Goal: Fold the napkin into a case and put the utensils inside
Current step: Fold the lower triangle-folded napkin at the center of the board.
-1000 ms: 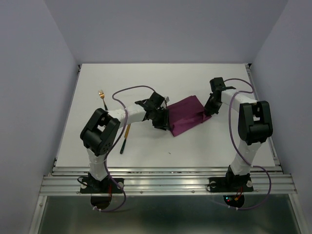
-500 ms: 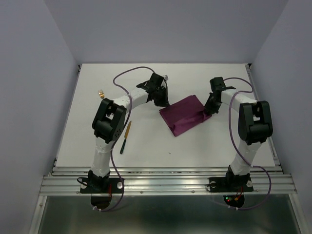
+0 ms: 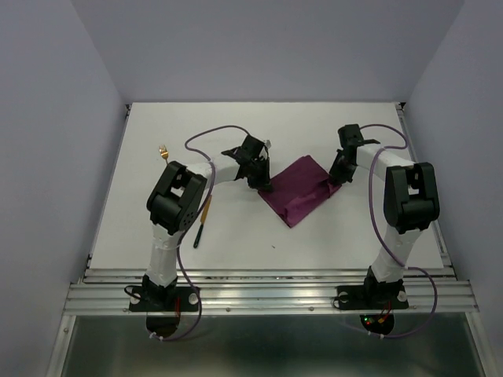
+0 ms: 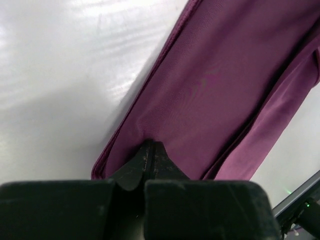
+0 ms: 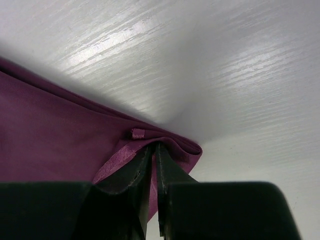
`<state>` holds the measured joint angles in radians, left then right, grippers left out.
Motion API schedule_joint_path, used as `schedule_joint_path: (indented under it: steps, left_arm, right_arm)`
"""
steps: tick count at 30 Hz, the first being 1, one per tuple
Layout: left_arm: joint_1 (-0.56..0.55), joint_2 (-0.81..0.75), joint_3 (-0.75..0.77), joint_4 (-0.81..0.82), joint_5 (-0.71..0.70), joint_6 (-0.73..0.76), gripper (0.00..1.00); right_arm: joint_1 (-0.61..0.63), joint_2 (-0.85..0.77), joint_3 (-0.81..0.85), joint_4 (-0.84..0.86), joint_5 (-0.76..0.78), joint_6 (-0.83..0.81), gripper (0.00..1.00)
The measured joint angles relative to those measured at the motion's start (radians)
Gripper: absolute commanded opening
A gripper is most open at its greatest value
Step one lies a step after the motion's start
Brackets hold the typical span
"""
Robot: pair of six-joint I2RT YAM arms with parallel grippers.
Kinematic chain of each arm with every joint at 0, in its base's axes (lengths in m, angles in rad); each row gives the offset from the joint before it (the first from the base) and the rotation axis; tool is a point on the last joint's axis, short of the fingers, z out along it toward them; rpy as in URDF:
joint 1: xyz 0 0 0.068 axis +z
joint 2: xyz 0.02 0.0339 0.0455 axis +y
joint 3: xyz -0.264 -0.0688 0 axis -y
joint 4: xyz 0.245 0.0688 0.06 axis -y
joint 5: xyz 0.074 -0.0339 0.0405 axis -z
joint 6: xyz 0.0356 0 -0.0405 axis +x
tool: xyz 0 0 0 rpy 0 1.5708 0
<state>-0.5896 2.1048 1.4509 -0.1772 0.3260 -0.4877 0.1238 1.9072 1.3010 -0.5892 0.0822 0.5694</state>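
Observation:
The plum-purple napkin (image 3: pixel 299 191) lies folded in layers at mid-table, its hemmed edges stacked in the left wrist view (image 4: pixel 215 85). My left gripper (image 3: pixel 263 184) is at the napkin's left corner, with its jaws shut (image 4: pixel 151 145) and cloth puckered at their tips. At the right corner, my right gripper (image 3: pixel 335 177) is shut (image 5: pixel 155 146) on a bunched fold of napkin (image 5: pixel 50 145), with cloth visible between the jaws. The utensils lie on either side of the left arm. The knife (image 3: pixel 202 222) lies in plain view, and the fork head (image 3: pixel 163 151) shows beyond the arm.
The white table (image 3: pixel 354 236) is walled at the back and both sides. A metal rail (image 3: pixel 267 294) runs along the near edge with both arm bases on it. Purple cables (image 3: pixel 212 145) loop over each arm.
My left gripper went from open to shut, swinging toward the back and returning to the napkin's left corner. The napkin turned slightly, its near corner shifting right. The right arm stayed put.

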Motion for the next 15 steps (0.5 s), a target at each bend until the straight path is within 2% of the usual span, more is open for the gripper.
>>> schedule_joint_path:
  steps: [7, 10, 15]
  left_arm:
    - [-0.080, -0.126, -0.184, 0.029, -0.008, -0.021, 0.00]
    - [-0.154, -0.195, -0.269, -0.004, -0.015, -0.028, 0.00]
    - [-0.217, -0.252, -0.294, -0.064, -0.002, -0.020, 0.00]
  right_arm:
    - [0.002, 0.000, 0.000, 0.011, -0.035, -0.064, 0.13]
    - [0.009, 0.000, 0.000, 0.015, -0.049, -0.095, 0.13]
    - [0.019, 0.000, 0.000, 0.015, -0.086, -0.126, 0.14]
